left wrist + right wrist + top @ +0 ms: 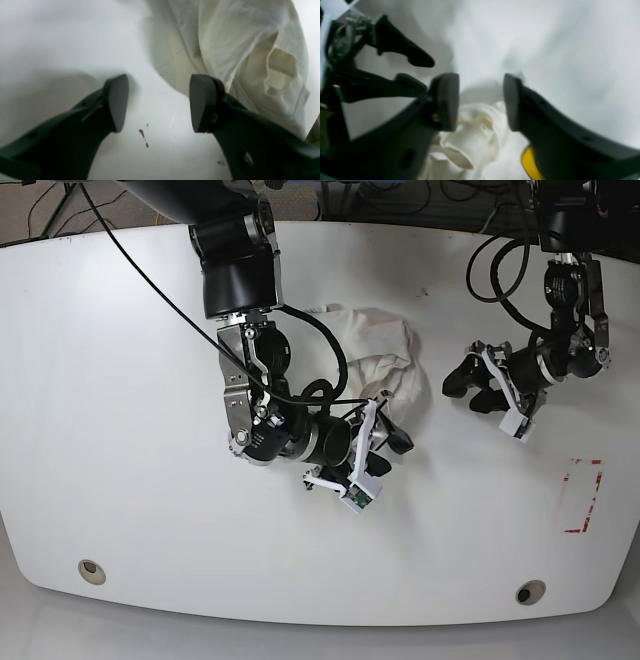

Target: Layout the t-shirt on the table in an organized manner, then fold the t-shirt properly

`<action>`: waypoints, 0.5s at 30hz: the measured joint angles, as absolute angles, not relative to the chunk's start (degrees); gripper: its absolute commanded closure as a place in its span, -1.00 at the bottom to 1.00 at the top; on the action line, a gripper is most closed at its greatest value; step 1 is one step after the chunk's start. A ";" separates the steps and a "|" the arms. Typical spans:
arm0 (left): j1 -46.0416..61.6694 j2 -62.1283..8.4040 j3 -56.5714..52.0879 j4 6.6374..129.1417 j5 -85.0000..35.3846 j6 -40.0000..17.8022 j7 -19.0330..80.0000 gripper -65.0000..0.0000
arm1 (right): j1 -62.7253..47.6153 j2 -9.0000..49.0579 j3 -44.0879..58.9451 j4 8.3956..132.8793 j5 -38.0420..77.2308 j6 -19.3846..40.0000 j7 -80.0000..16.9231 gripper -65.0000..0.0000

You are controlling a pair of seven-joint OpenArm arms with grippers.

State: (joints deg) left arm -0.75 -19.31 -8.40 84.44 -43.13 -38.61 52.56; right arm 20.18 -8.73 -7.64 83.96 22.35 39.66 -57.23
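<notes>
The white t-shirt [372,355] lies crumpled in a heap at the back middle of the table [130,380]. My right gripper [392,425] is open at the heap's near right edge. In the right wrist view its jaws [480,100] straddle bunched cloth [470,140], and a yellow patch [526,160] shows beside one finger. My left gripper [465,390] is open and empty just right of the shirt. In the left wrist view [160,102] it hovers over bare table [62,37], with the shirt [237,37] ahead on the right. The graphic's lettering is hidden.
A red-outlined rectangle [582,495] is marked at the right. Two metal grommets [91,570] [530,591] sit near the front edge. Small red specks [141,132] lie under the left gripper. Cables hang from both arms over the back of the table.
</notes>
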 measured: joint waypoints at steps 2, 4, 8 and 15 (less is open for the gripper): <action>-0.78 -19.25 -8.43 84.44 -43.16 -38.59 52.53 -0.10 | 20.14 -8.73 -7.62 83.94 23.24 39.66 -57.25 -0.18; -0.80 -19.18 -8.40 84.44 -43.20 -38.63 52.51 -0.10 | 20.14 -8.69 -7.62 83.94 23.38 39.64 -57.28 -0.14; -0.75 -19.29 -8.43 84.44 -43.13 -38.63 52.53 -0.10 | 20.16 -8.56 -6.13 84.09 23.46 39.66 -57.67 -0.02; -0.80 -19.38 -8.43 84.47 -43.16 -38.63 52.51 -0.10 | 15.42 -4.43 -4.34 88.29 24.16 39.62 -59.48 0.00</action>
